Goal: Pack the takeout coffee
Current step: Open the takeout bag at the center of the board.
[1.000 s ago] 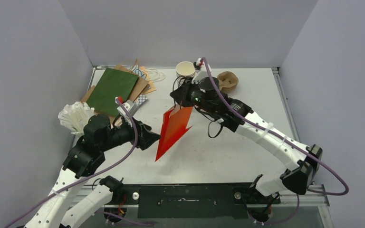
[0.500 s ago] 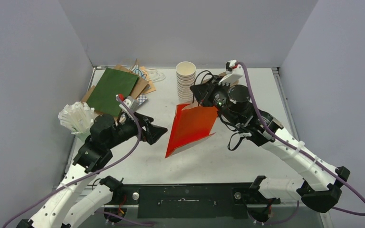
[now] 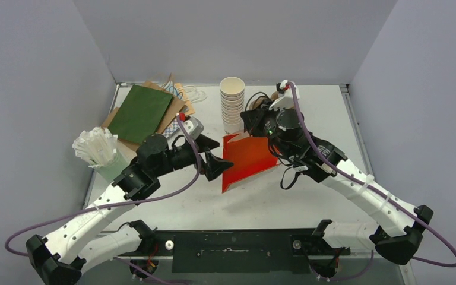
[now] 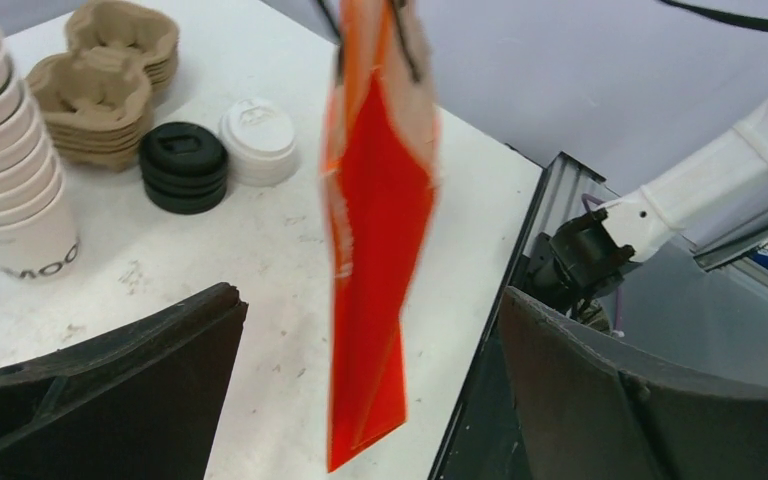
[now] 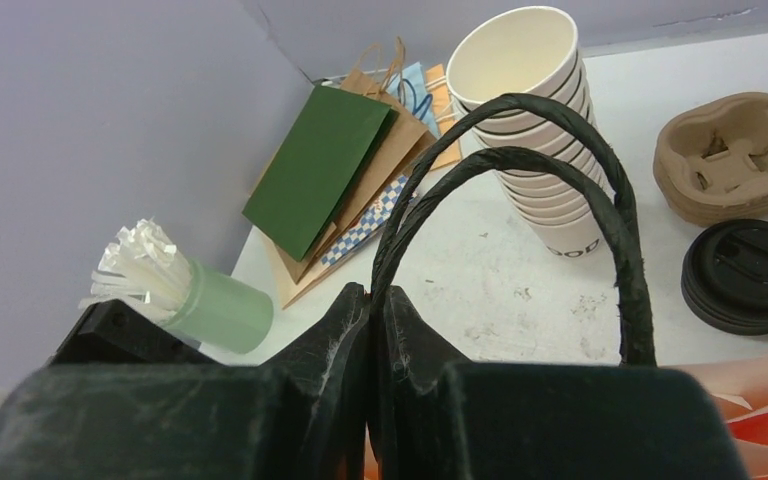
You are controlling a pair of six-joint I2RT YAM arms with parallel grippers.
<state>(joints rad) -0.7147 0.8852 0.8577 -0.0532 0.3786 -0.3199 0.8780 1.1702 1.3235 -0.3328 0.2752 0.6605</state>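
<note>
At the left side of the red paper bag, the left gripper is seen with its jaws spread wide and nothing between them. In the left wrist view the flat, unopened bag hangs edge-on between the 2 fingers, touched by neither. The bag is held up off the table by the right gripper, whose jaws are pressed together on the bag's 2 black handles.

The step in hand is judged to be the readying of the bag, not yet the packing itself. The next move probably calls for 1 side of the bag, or 1 handle, to be taken by the left gripper. The mouth can then be pulled apart and the bag stood upright. A light, centred pinch on thin paper is needed, since the bag hangs loosely and may swing.

Beyond the bag, a stack of lidless white cups stands just behind it. To the right of the cups, 1 pile of black lids and 1 of white lids lie side by side, with pulp cup carriers behind them.

No takeout coffee, meaning a capped cup, is seen in any view. Its place relative to either gripper cannot be told.
</note>
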